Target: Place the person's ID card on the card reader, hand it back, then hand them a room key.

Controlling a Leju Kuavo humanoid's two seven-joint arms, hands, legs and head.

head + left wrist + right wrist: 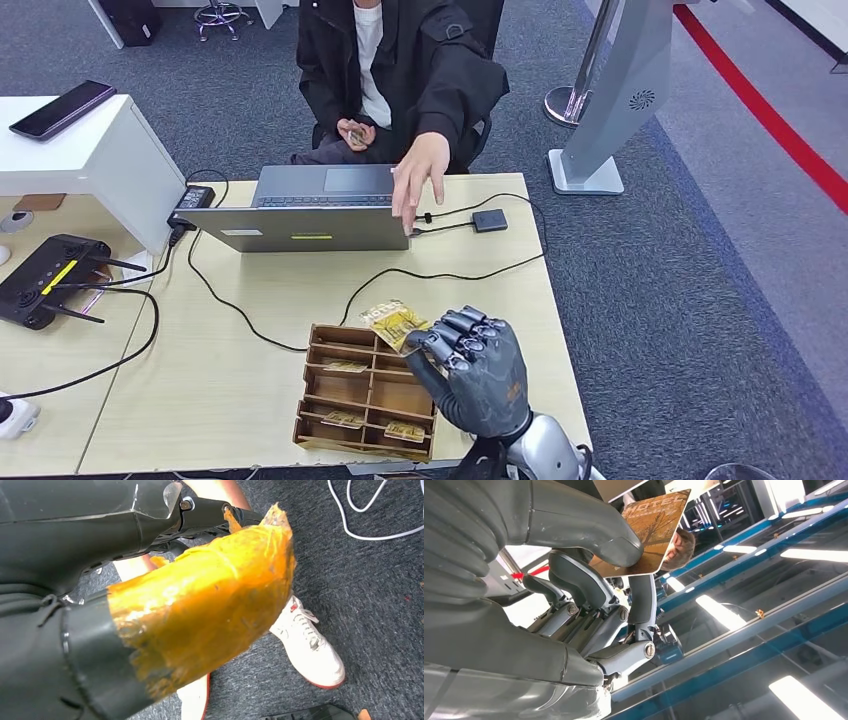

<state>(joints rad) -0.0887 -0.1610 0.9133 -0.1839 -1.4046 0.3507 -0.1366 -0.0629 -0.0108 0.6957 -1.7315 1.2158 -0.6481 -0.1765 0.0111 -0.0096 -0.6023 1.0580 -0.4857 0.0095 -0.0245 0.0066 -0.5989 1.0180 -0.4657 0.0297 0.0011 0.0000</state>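
Observation:
My right hand [472, 370] pinches a gold room key card [397, 322] between thumb and fingers, lifted well above the wooden card organiser [318, 352]. In the right wrist view the card [654, 530], printed HOTEL, sticks out past the thumb of the hand [574, 580]. A seated person stretches one hand [418, 180] towards me over the laptop. Their other hand holds a small card [355, 134] at their lap. The black card reader [489, 220] lies on the table, bare. My left hand [200, 605], its thumb wrapped in orange tape, hangs over the floor holding nothing.
An open grey laptop [310, 215] stands at the table's far side, with black cables [440, 272] trailing across the middle. A black router [45, 278] sits at the left, beside a white box with a phone [62, 108] on it. More key cards lie in the organiser.

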